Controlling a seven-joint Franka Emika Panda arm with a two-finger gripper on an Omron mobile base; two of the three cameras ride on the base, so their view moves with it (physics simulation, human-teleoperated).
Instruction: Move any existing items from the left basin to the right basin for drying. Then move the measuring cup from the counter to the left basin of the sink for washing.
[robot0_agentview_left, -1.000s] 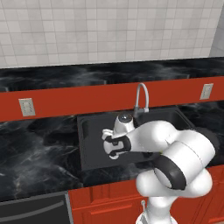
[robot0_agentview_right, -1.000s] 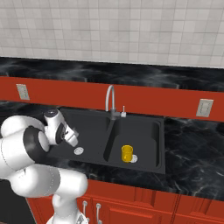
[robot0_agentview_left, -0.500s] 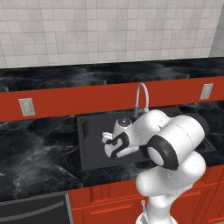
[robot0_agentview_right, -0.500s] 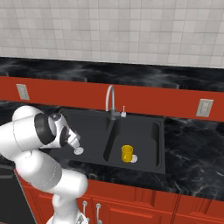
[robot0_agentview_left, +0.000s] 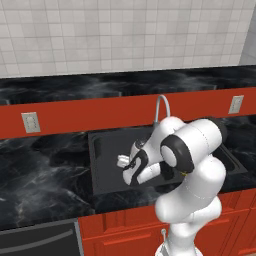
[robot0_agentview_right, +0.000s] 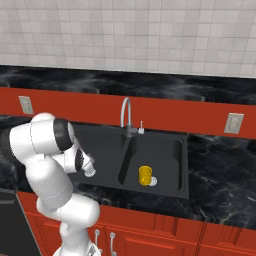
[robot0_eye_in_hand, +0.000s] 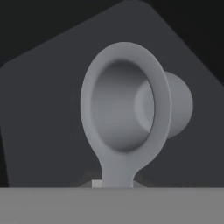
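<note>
The silvery measuring cup (robot0_eye_in_hand: 124, 100) lies on its side in the hand view, its handle running down between my fingers and the matte black left basin (robot0_agentview_left: 105, 150) behind it. My gripper (robot0_agentview_left: 126, 163) is shut on that handle and hangs low over the left basin (robot0_agentview_right: 102, 142), with the cup (robot0_agentview_left: 121, 160) sticking out towards the counter (robot0_agentview_left: 45, 170). The yellow mug (robot0_agentview_right: 145, 176) stands upright in the right basin (robot0_agentview_right: 167, 152) beside its silver drain.
The grey gooseneck faucet (robot0_agentview_right: 125, 112) rises behind the sink divider, just right of my arm. A small lever handle (robot0_agentview_right: 141, 129) stands next to it. Wall outlets (robot0_agentview_left: 30, 122) sit on the red backsplash. The red cabinet front runs below the counter edge.
My elbow has swung round and the arm has folded in closer to the base. The gripper has stayed over the left basin with the measuring cup in it. The mug has not moved.
</note>
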